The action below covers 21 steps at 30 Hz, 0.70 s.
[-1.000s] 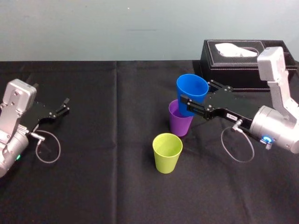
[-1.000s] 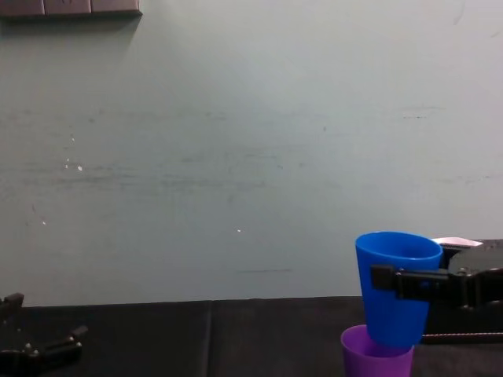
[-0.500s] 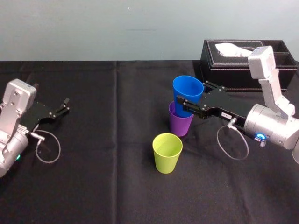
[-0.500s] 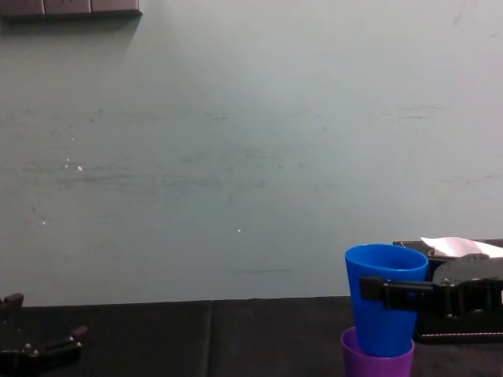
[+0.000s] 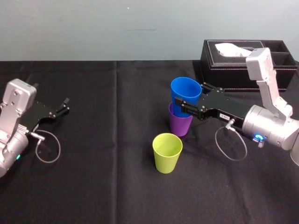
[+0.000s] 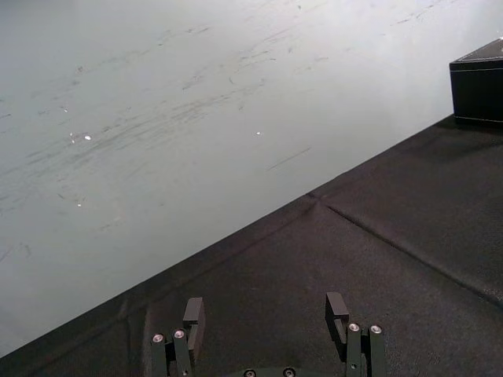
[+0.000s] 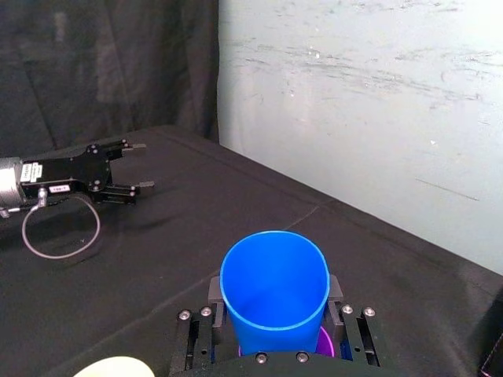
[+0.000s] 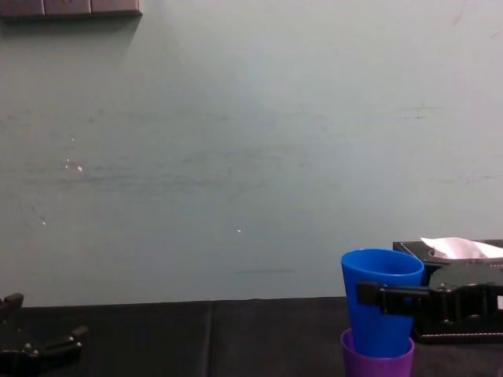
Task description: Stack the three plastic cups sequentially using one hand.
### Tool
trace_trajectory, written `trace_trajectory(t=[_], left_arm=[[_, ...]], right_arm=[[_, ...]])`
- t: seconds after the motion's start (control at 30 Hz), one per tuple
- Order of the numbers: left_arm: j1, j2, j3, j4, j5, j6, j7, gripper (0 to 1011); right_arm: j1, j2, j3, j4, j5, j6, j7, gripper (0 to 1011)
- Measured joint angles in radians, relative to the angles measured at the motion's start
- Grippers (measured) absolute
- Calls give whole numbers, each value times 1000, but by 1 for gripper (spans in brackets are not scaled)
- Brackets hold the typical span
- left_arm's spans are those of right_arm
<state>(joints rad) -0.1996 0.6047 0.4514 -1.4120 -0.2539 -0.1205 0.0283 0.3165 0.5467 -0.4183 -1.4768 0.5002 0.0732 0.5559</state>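
Blue tapered plastic cup (image 5: 186, 89), pinched by right gripper (image 5: 188, 101), half nested in purple plastic cup (image 5: 180, 126), perhaps unseated. Next: release, then yellow-green plastic cup (image 5: 167, 152) at 7 o'clock. Left gripper (image 5: 64, 106) idle, spread, 9 o'clock.

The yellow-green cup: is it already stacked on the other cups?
No, the yellow-green cup stands alone; the right gripper holds the blue cup in the purple cup.

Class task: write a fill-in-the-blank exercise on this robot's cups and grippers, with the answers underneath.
The right gripper is shut on the ____ cup. Its base sits inside the ____ cup. The cup standing alone is ____. The open left gripper holds ____.
Missing words: blue, purple, yellow-green, nothing.
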Motion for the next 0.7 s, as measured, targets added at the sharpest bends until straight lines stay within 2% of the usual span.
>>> trace_trajectory(t=[0.13,0.5,0.7], left_arm=[[0,0,0,0,0,0,0,1011],[0,0,0,0,0,0,0,1011],[0,0,0,0,0,0,0,1012]], right_arm=[[0,0,1,-1,0,0,0,730],[-1,1,2,-3,0,0,-2,1004],[-1,1,3,-4,0,1,-3,1004]])
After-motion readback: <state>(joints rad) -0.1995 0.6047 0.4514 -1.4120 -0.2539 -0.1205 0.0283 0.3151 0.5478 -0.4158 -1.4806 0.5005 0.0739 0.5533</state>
